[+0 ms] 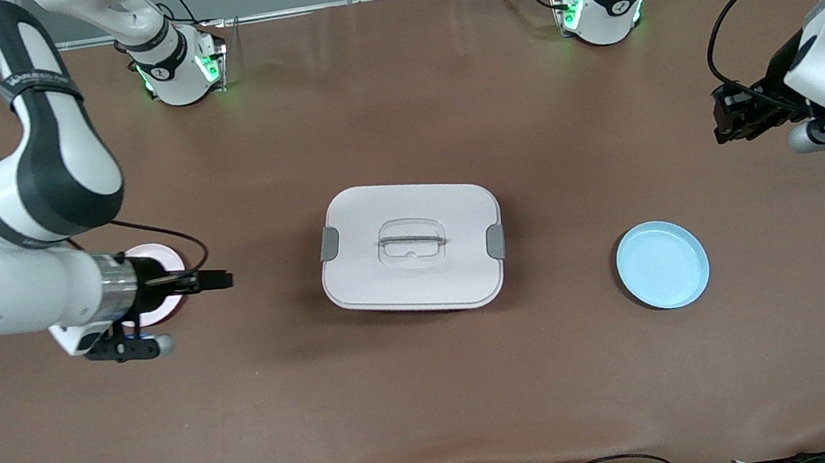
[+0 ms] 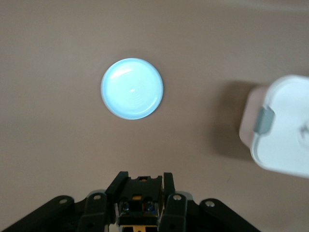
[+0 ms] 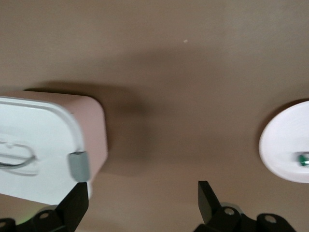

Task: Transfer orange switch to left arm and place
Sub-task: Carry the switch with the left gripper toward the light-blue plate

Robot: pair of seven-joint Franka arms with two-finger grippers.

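The orange switch (image 2: 140,189), a tiny black part with orange accents, sits clamped between the fingers of my left gripper (image 2: 143,181). That left gripper (image 1: 722,120) hangs shut on it above bare table at the left arm's end. The white box (image 1: 411,247) with grey latches lies in the middle of the table, and shows too in both wrist views (image 2: 285,130) (image 3: 38,145). My right gripper (image 1: 221,278) is open and empty, over the table between a white plate (image 1: 159,258) and the box. Its fingertips (image 3: 77,203) stand wide apart.
A light blue plate (image 1: 662,265) lies toward the left arm's end, nearer the front camera than the box; the left wrist view shows it (image 2: 132,88) too. The white plate (image 3: 289,145) at the right arm's end carries a small green-topped switch (image 3: 303,159).
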